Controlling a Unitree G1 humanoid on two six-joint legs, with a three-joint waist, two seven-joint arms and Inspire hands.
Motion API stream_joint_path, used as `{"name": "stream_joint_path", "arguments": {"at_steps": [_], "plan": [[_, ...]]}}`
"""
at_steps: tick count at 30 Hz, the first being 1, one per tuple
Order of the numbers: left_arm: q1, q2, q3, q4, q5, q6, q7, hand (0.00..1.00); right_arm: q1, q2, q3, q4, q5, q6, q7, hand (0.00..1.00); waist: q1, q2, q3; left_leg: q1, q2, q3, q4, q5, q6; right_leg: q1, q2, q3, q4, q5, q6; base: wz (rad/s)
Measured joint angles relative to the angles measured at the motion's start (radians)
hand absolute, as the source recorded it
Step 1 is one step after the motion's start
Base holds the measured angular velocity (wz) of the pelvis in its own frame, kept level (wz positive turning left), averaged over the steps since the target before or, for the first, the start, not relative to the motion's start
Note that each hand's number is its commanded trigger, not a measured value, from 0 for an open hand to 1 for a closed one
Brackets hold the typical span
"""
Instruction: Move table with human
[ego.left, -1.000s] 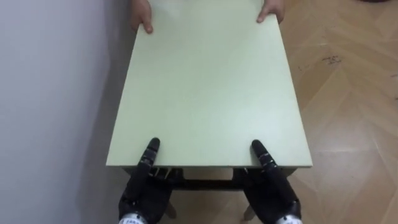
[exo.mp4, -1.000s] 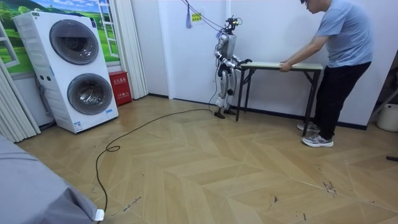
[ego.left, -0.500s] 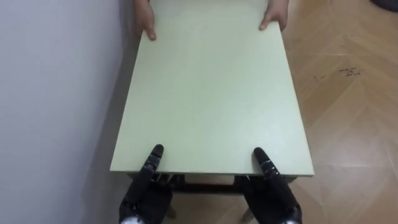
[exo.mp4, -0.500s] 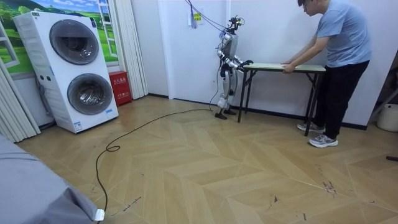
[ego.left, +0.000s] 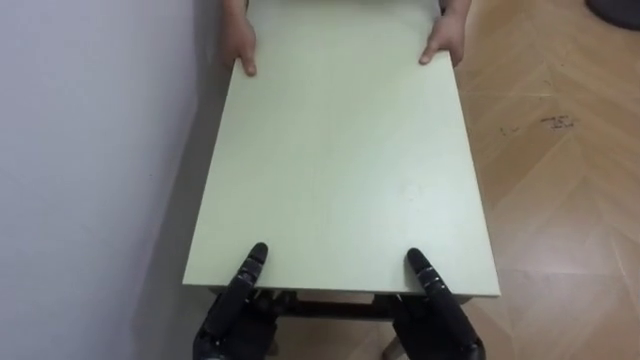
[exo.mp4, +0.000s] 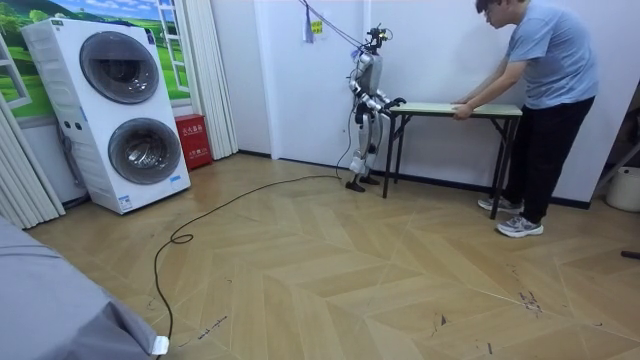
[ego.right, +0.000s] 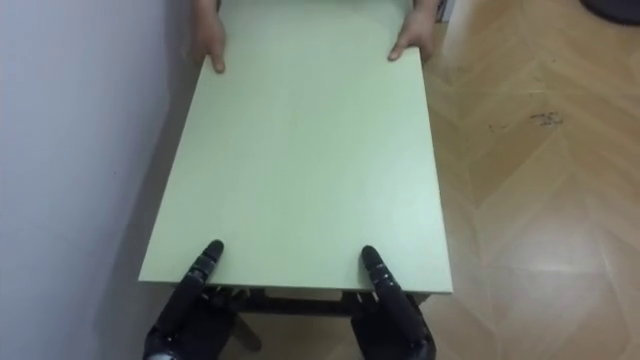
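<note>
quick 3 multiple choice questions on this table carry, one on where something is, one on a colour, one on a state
1. The wall is on which side of the table?
A the robot's right
B the robot's left
C neither, the table stands mid-room

2. The table's top is:
A dark brown
B red
C pale green

3. The person is:
A standing bent forward, holding the table's far end
B sitting on the table
C kneeling on the floor

Key: 1 B, the eye views show white wall along the table's left edge. 2 C, the top is light green in both eye views. 3 A, the room view shows the person bent over that end.
</note>
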Motion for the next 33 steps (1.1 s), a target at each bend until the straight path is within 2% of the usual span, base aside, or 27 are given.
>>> {"name": "stream_joint_path", "arguments": {"at_steps": [9,10,11,12,13,16,19,21,25,28,29,30,33], "plan": [[0.003,-0.004,-0.002,0.007,0.008,0.001,0.0,1.0,0.008,-0.001,-0.002,0.002,0.001,0.001,0.0,1.0,0.005,0.002,-0.0014,0.013,0.001,0.007,-0.002,0.0,0.0,0.013,0.0,-0.001,0.0,0.0,0.0,0.0],[0.003,-0.005,-0.001,0.007,0.009,0.001,0.0,0.78,0.009,-0.001,-0.002,0.003,0.001,0.001,0.0,1.0,0.006,0.002,-0.0014,0.015,0.001,0.007,-0.003,0.0,0.0,0.014,0.0,-0.001,0.0,0.0,0.0,0.0],[0.006,-0.005,-0.001,0.008,0.011,0.002,0.0,0.6,0.01,-0.001,-0.002,0.006,0.001,0.001,0.001,0.76,0.005,0.002,-0.0015,0.021,0.001,0.007,-0.008,0.0,0.0,0.018,0.0,-0.002,0.0,0.0,0.0,0.0],[0.009,-0.006,-0.001,0.008,0.012,0.004,0.0,0.29,0.011,-0.001,-0.002,0.009,0.001,0.001,0.003,0.42,0.005,0.003,-0.0022,0.025,0.001,0.007,-0.008,0.0,0.0,0.022,0.0,-0.001,0.0,0.0,0.0,0.0],[0.01,-0.006,-0.001,0.008,0.012,0.004,0.0,0.0,0.012,-0.001,-0.002,0.01,0.001,0.001,0.004,0.0,0.005,0.003,-0.0025,0.025,0.001,0.008,-0.008,0.0,0.0,0.022,0.0,-0.001,0.0,0.0,0.0,0.0],[0.015,-0.006,-0.002,0.008,0.018,0.004,-0.001,0.0,0.016,-0.002,-0.002,0.011,0.0,0.001,0.008,0.0,0.002,0.005,-0.0044,0.026,0.001,0.007,-0.008,0.0,0.0,0.024,0.0,-0.003,0.0,0.0,0.0,0.0],[0.015,0.015,-0.001,0.007,0.128,0.004,-0.024,0.0,0.017,-0.022,-0.001,0.011,-0.013,0.002,0.026,0.0,0.003,0.012,-0.0087,0.037,0.001,0.007,-0.008,0.0,0.0,0.035,0.0,-0.003,0.0,0.0,0.0,0.0],[0.015,0.024,-0.001,0.008,0.227,0.004,-0.04,0.0,0.016,-0.026,-0.004,0.02,-0.047,0.001,0.04,0.0,0.005,0.02,-0.0165,0.048,0.001,0.008,-0.009,0.0,0.0,0.045,0.0,-0.003,0.0,0.0,0.0,0.0],[0.015,0.032,0.009,0.008,0.284,0.003,-0.057,0.0,0.016,-0.039,-0.005,0.024,-0.082,0.001,0.071,0.0,0.009,0.026,-0.0221,0.051,0.002,0.008,-0.012,0.0,0.0,0.051,0.001,-0.002,0.0,-0.001,0.0,0.0],[0.015,0.036,0.009,0.008,0.293,0.004,-0.06,0.0,0.019,-0.054,-0.001,0.025,-0.096,0.002,0.114,0.0,0.009,0.022,-0.0229,0.053,0.001,0.009,-0.01,0.003,0.001,0.054,0.002,-0.001,-0.015,-0.001,0.0,0.0],[0.017,0.042,0.009,0.008,0.293,0.002,-0.065,0.0,0.028,-0.063,-0.003,0.026,-0.112,0.001,0.13,0.0,0.008,0.011,-0.0217,0.055,0.001,0.008,-0.009,0.004,0.001,0.052,0.002,-0.003,-0.016,-0.001,0.0,0.0],[0.019,0.053,0.009,0.008,0.293,-0.004,-0.075,0.0,0.035,-0.064,-0.002,0.026,-0.125,0.001,0.145,0.0,0.008,0.007,-0.0264,0.055,0.001,0.008,-0.009,0.004,0.001,0.052,0.002,-0.004,-0.017,-0.001,0.001,0.0],[0.021,0.076,0.006,0.015,0.293,-0.019,-0.104,0.0,0.036,-0.067,-0.001,0.04,-0.144,0.001,0.176,0.0,0.008,-0.005,-0.0271,0.055,-0.001,0.008,-0.009,0.004,0.001,0.054,0.002,-0.006,-0.019,-0.001,0.0,0.0]]}}
